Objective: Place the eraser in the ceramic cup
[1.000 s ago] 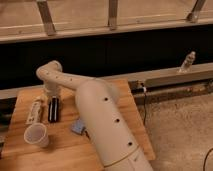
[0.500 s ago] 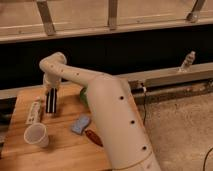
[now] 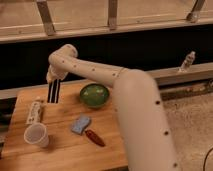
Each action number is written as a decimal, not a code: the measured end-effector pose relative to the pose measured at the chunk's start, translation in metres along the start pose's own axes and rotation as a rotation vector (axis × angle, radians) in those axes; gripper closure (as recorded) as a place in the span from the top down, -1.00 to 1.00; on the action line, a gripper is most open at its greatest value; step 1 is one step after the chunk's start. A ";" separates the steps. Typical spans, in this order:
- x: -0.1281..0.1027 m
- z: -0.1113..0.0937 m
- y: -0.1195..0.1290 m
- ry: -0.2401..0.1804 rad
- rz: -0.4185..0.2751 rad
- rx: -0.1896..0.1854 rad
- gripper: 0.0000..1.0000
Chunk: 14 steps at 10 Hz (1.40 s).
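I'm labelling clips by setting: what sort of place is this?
Probably a lab test area, not a home: a wooden tabletop below metal railing posts, scattered props like a round green bowl. The gripper, at the table's back left, is shut on the black striped eraser.

Spans from near right to far left with the arm [image 3: 135,100]; points the gripper [image 3: 53,81] downward at far left, clamped on the upright eraser [image 3: 54,94].
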 end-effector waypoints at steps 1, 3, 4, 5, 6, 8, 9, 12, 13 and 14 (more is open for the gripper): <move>0.002 -0.024 -0.007 -0.051 0.008 -0.003 -1.00; 0.013 -0.066 -0.020 -0.121 0.009 -0.023 -1.00; 0.016 -0.076 -0.022 -0.136 -0.001 -0.028 -1.00; 0.019 -0.082 -0.022 -0.142 -0.002 -0.036 -1.00; 0.019 -0.082 -0.022 -0.144 -0.006 -0.034 -1.00; 0.019 -0.081 -0.019 -0.141 -0.007 -0.038 -1.00; 0.018 -0.081 -0.019 -0.141 -0.017 -0.035 -1.00; 0.019 -0.091 0.016 -0.151 -0.080 -0.036 -1.00; 0.024 -0.100 0.029 -0.161 -0.099 -0.031 -1.00; 0.028 -0.105 0.040 -0.167 -0.115 -0.032 -1.00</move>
